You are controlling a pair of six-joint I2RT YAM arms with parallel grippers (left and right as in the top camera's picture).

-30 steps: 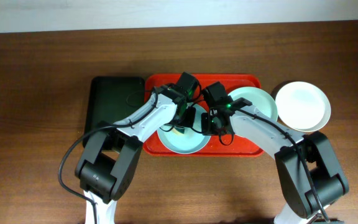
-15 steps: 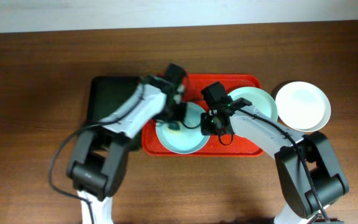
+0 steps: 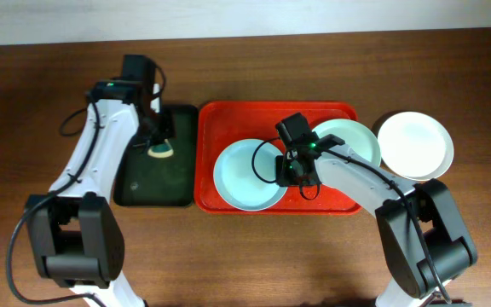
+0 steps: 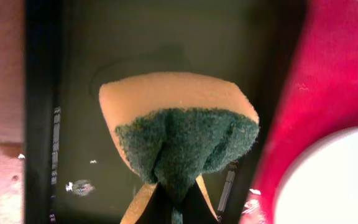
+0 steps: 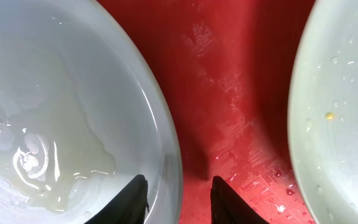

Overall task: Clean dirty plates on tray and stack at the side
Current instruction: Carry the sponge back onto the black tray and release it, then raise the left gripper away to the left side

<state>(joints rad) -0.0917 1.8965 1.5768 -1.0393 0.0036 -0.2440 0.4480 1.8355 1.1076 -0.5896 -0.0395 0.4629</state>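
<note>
The pale blue plate (image 3: 247, 176) lies wet in the left half of the red tray (image 3: 228, 117). Beside it on the tray is the mint green plate (image 3: 350, 141), which carries a small yellowish speck (image 5: 330, 116). The white plate (image 3: 414, 145) rests on the table just right of the tray. My right gripper (image 3: 295, 170) is open, its jaws either side of the blue plate's (image 5: 55, 112) right rim with gaps showing (image 5: 179, 202). My left gripper (image 3: 153, 136) is shut on a yellow and green sponge (image 4: 179, 134) above the dark tray (image 3: 135, 183).
The dark green-black tray (image 4: 79, 74) sits flush against the red tray's (image 4: 334, 68) left side. The right arm's cable hangs over the red tray. Bare wooden table (image 3: 49, 102) extends to the left and along the front.
My left arm has swung left off the blue plate to over the dark tray, carrying the sponge. My right gripper's jaws have parted at the blue plate's rim.
</note>
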